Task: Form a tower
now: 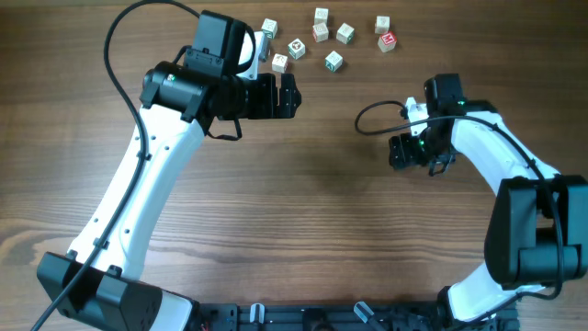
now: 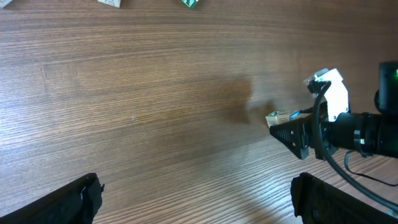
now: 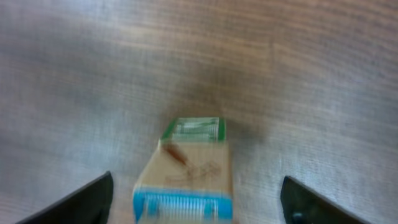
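The right pincer (image 3: 199, 200) is standing open around the tower (image 3: 186, 174), its fingers clear of the stacked cubes on both sides, right of the desk's (image 1: 303, 211) centre. The left pincer (image 1: 292, 96) is hovering wide open near the loose cubes (image 1: 333, 61) at the far edge.

- The tower (image 3: 189, 165): a short stack of small pale wooden cubes with printed faces, green-marked at one end and blue-marked at the other.
- It rests on the wood-grain table (image 3: 298, 74), right of centre.
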Controlling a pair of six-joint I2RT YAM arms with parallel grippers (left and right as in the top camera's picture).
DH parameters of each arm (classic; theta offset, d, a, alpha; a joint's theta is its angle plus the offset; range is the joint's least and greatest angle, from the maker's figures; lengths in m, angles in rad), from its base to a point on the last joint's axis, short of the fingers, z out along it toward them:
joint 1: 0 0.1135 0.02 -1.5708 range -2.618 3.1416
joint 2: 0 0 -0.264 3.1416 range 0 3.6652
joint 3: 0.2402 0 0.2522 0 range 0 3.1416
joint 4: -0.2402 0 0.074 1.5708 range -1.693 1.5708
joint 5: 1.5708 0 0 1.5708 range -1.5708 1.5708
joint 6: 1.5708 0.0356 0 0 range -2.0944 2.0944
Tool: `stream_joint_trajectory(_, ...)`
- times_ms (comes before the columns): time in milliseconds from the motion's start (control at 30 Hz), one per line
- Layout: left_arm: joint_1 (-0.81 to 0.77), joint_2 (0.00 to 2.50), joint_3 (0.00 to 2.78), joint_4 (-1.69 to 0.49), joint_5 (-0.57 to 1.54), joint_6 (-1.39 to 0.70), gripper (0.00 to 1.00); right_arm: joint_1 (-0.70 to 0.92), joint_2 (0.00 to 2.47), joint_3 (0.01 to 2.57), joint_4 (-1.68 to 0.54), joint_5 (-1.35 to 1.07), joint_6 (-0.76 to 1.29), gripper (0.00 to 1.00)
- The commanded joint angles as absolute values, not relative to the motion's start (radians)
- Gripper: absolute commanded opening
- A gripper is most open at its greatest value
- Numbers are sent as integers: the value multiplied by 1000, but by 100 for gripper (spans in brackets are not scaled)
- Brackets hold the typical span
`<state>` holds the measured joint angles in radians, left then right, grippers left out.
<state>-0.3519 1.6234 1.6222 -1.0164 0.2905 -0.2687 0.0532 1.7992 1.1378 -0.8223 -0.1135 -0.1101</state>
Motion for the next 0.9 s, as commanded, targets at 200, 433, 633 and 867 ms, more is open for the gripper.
stream_joint_trajectory(200,-355,1625,1619,-1017,302,-274,100,55,1782,1448,-1134,-105,281,100)
stream_joint_trajectory(433,-355,1625,1619,-1017,302,-274,100,55,1784,1479,-1229,-268,760,100)
stream_joint_trajectory(633,-355,1625,1619,-1017,302,-274,100,56,1784,1479,-1216,-288,685,100)
stream_joint_trajectory(867,-355,1625,1619,-1017,302,-274,100,66,1788,1477,-1293,-125,1068,100)
